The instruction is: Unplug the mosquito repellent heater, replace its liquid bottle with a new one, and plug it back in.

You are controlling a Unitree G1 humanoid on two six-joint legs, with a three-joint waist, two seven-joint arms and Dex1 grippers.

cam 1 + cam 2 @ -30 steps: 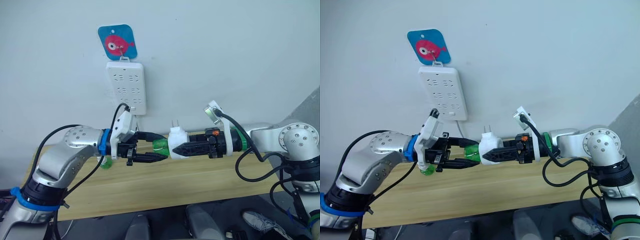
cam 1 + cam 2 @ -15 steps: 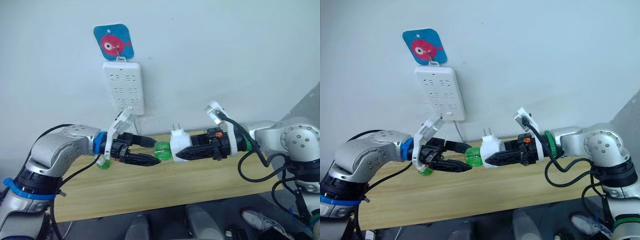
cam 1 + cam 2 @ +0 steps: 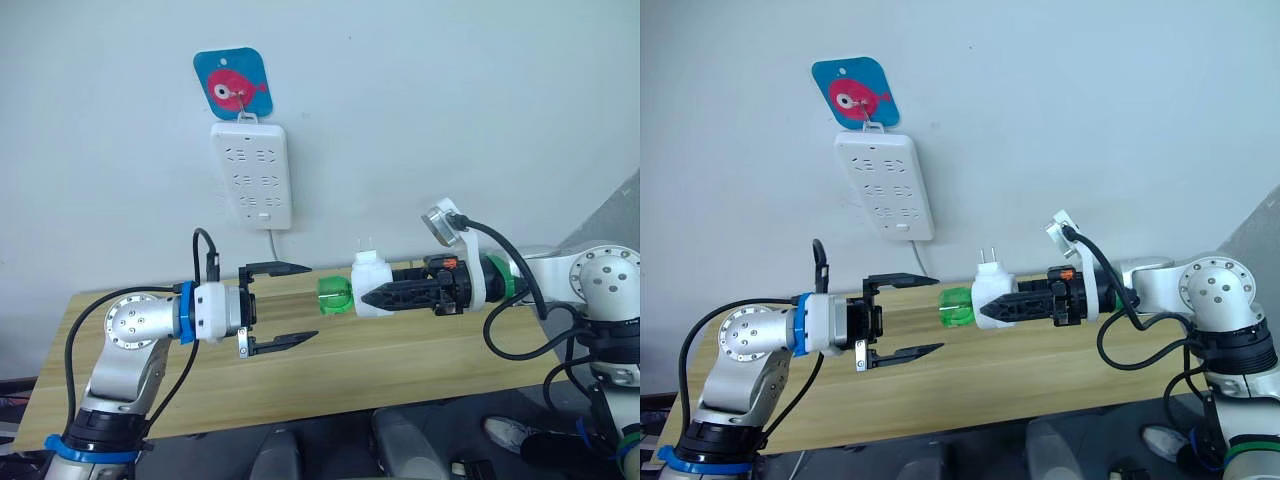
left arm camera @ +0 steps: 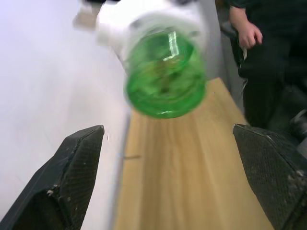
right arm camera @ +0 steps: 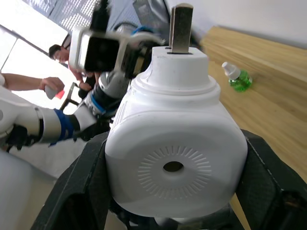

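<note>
Both head cameras look forward and down over the long pale wooden table. Each wrist camera looks closely along its own fingers, sharing the white plug-in heater.

The left gripper, which clasped the green liquid bottle a second ago, now stands back from it with its fingers spread wide and empty. The bottle now stays screwed in the mosquito repellent heater, held by the right gripper alone, which has shifted slightly to the robot's right.
</note>
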